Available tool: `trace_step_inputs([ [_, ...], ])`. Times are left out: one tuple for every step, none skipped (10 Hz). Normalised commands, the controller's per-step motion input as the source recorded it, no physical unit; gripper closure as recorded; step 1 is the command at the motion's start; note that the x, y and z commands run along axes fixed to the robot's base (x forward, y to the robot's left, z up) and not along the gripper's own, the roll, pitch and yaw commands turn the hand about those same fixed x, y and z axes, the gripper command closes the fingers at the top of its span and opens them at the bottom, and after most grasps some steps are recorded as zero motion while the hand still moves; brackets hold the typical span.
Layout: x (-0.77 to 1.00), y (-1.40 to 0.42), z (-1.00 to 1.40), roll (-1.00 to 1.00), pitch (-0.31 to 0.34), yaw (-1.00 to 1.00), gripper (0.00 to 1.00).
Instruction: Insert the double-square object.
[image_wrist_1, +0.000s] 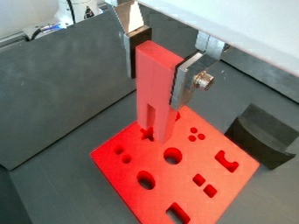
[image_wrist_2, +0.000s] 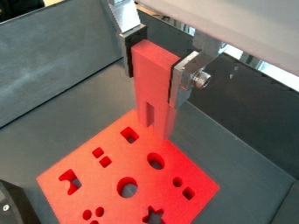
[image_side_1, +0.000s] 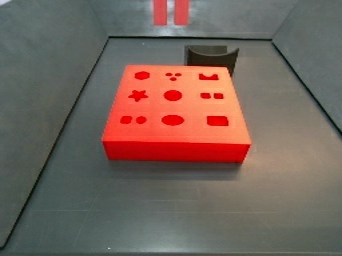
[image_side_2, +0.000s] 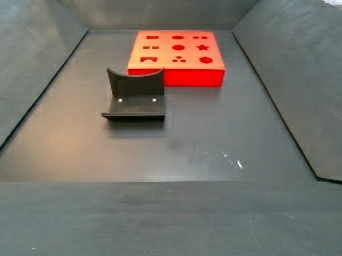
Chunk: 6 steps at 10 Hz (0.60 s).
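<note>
Hanging straight above the red block (image_wrist_1: 176, 166), the double-square object (image_wrist_1: 156, 87) sits clamped in the hand (image_wrist_1: 159, 63), long axis vertical, lower end clear of the block's holed top face, so the move is basically sideways to the double-square hole, then straight down. It's a slim, smooth red peg with a groove up its lower half.

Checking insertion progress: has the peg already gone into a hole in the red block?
No. In a wrist view the peg is clamped in the gripper, its lower end above the red block.
</note>
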Motion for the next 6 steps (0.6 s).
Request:
trace_step_inputs([
  [0.44, 0.15, -0.44, 0.11, 0.000, 0.00, 1.00],
  [0.60, 0.20, -0.53, 0.10, 0.000, 0.00, 1.00],
  [0.63, 0.23, -0.48, 0.06, 0.000, 0.00, 1.00],
  [0.61, 0.25, -0.45, 0.01, 0.000, 0.00, 1.00],
  [0.66, 0.24, -0.51, 0.00, 0.000, 0.00, 1.00],
  [0.69, 0.25, -0.50, 0.00, -0.007, 0.00, 1.00],
])
